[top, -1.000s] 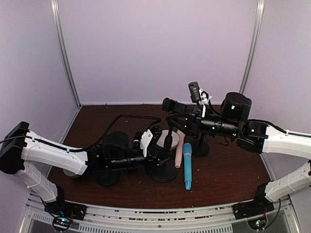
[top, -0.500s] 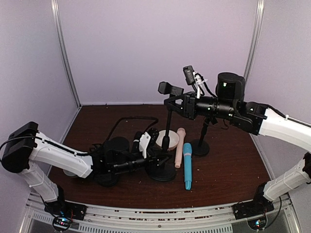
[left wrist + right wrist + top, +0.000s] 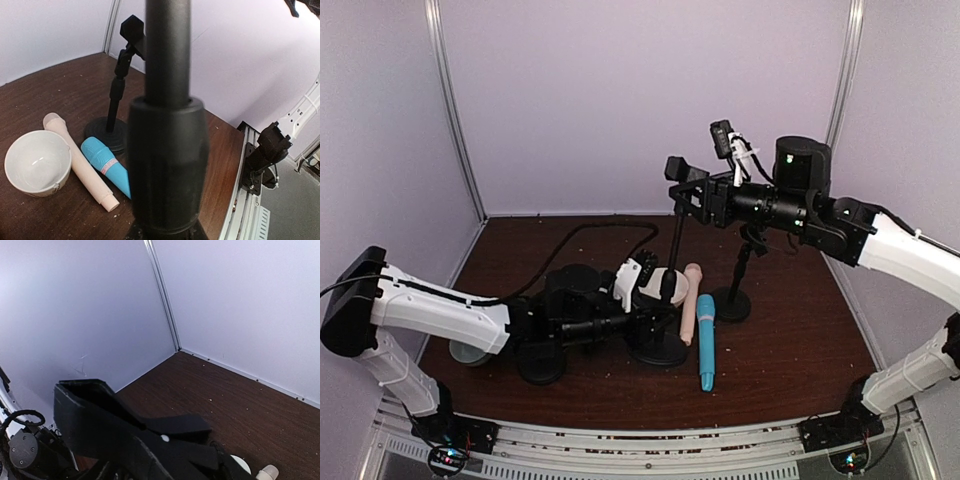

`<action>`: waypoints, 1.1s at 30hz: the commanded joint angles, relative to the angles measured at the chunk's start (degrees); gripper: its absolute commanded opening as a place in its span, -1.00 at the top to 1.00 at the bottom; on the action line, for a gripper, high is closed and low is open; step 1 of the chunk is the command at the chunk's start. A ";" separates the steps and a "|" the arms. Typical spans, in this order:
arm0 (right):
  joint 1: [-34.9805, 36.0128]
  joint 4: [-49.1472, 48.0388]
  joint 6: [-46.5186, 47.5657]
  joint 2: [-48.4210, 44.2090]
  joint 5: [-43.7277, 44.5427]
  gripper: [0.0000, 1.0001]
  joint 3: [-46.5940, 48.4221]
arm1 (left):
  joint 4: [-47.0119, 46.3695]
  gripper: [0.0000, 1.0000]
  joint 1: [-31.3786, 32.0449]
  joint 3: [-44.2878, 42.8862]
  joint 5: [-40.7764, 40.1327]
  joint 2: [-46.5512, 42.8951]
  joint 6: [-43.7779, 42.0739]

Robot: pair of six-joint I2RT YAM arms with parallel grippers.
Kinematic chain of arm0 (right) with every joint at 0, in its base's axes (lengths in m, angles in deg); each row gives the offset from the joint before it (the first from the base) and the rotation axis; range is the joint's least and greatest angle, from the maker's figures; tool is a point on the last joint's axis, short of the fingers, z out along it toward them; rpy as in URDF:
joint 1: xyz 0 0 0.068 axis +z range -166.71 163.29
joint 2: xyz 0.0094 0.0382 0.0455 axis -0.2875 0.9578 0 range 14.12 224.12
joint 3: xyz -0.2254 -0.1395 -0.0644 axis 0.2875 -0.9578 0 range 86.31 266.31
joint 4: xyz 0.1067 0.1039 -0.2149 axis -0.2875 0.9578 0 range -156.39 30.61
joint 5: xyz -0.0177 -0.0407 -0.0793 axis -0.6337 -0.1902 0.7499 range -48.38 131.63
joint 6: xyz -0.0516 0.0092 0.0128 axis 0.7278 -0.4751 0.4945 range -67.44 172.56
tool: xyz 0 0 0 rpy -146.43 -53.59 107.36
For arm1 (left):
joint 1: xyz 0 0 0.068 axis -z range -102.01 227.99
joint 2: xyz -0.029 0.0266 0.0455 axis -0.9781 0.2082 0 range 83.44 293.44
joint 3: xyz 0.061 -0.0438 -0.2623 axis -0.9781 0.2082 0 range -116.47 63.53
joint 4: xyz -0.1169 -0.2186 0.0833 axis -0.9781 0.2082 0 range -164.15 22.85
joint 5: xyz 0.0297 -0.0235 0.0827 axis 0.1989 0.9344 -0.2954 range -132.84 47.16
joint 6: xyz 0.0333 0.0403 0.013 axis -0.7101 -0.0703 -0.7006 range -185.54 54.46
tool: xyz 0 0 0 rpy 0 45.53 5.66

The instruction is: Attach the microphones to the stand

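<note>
My left gripper [image 3: 658, 312] is clamped low on the black stand pole [image 3: 167, 75]. The right gripper [image 3: 692, 196] is by the clip [image 3: 678, 168], jaws unclear. The light-blue stick microphone [image 3: 706, 340] and cream-pink stick microphone [image 3: 689, 305] lie alongside. They're probably light, rigid and slick, so I'd pinch mid-barrel.

The left arm [image 3: 440, 315] reaches low and rightward to the foot of the microphone stand [image 3: 676, 240]. The left tool [image 3: 655, 315] is closed on the stand's lower pole. The right arm [image 3: 905, 245] is raised with its forearm level. The right tool [image 3: 690, 195] is beside the stand's top, and how far its jaws are parted is unclear.
</note>
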 commanded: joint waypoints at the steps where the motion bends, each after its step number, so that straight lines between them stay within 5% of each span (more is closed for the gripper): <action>1: -0.63 -4.50 4.38 -6.96 6.57 -0.27 -1.40 | 3.34 1.00 0.72 -0.59 1.86 -4.30 0.10; 13: -0.59 -3.60 0.26 -18.09 -2.71 -0.46 -20.08 | 3.56 1.00 -1.69 -5.60 8.13 -4.59 4.31; 33: 3.51 -21.59 -13.04 -4.77 -19.83 -0.52 -22.35 | -9.90 1.00 -2.73 -3.97 15.04 -1.63 8.43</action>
